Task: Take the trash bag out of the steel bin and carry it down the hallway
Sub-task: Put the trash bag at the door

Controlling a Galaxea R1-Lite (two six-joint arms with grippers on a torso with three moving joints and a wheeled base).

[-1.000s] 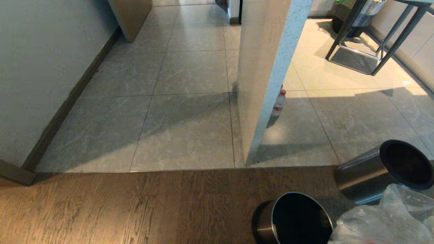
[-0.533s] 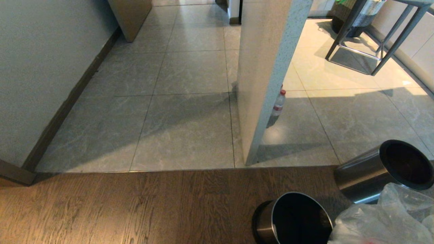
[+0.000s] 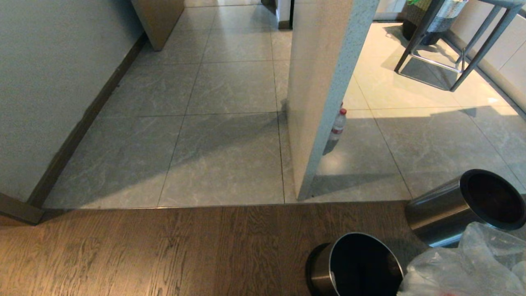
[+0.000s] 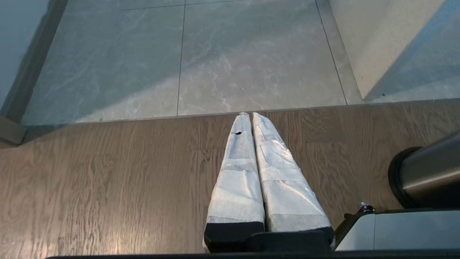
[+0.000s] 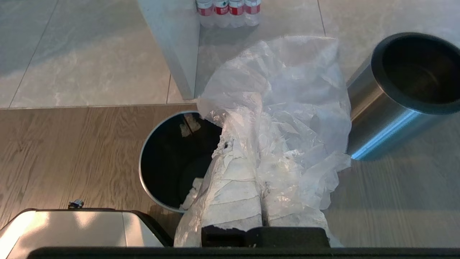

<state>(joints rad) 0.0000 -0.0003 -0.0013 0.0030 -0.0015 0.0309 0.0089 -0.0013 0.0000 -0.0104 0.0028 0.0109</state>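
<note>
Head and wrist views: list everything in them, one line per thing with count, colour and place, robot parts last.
trash bag: one, clear, crinkled, clamped in the right gripper above the wood floor.
steel bin: one, brushed steel with black rim, upright at the edge of the tiles, mouth open, no bag in it.
inner bucket: one, dark inside, steel rim, upright on the wood floor.
bottles: four, clear with red labels, on the tiles behind the pillar.
pillar: one, pale speckled, between hallway and bright room.
hallway: grey marbled tiles ahead.
basket: one, dark and white woven, far right.
left gripper: white-wrapped fingers together, empty, over the wood floor.
right gripper: white-wrapped, shut on the bag.
</note>
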